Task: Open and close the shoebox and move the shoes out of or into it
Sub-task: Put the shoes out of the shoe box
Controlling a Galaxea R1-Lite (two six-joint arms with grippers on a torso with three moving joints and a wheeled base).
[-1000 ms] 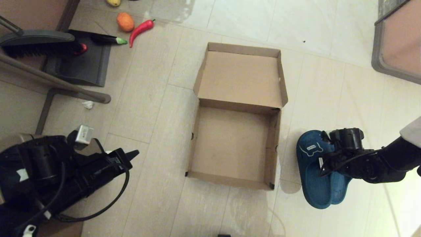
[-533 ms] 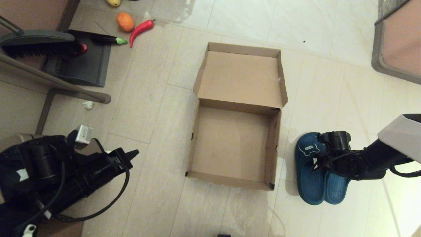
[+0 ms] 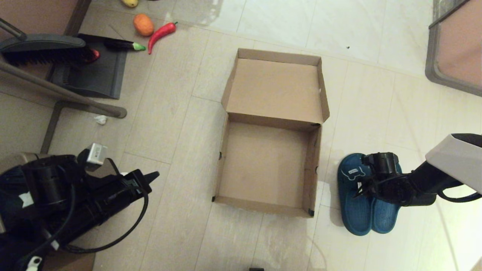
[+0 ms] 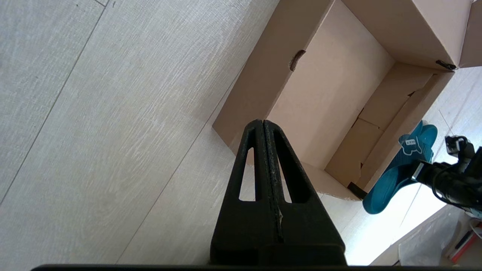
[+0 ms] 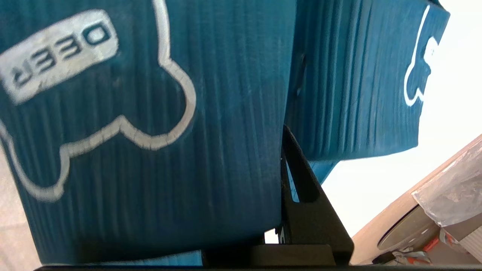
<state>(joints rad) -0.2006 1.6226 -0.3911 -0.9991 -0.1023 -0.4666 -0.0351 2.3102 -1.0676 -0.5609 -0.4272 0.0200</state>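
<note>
Head view, one open shoebox (image 3: 269, 150), two shoes (image 3: 357, 203)

Open empty shoebox (image 3: 268, 165), shoes (image 3: 361, 201) beside.

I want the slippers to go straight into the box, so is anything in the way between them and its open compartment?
Only the shoebox's own right side wall stands between the shoes and the empty compartment; they must clear it. The lid is folded back on the far side. The right gripper is at the shoes; the left gripper stays parked left of the box.
</note>
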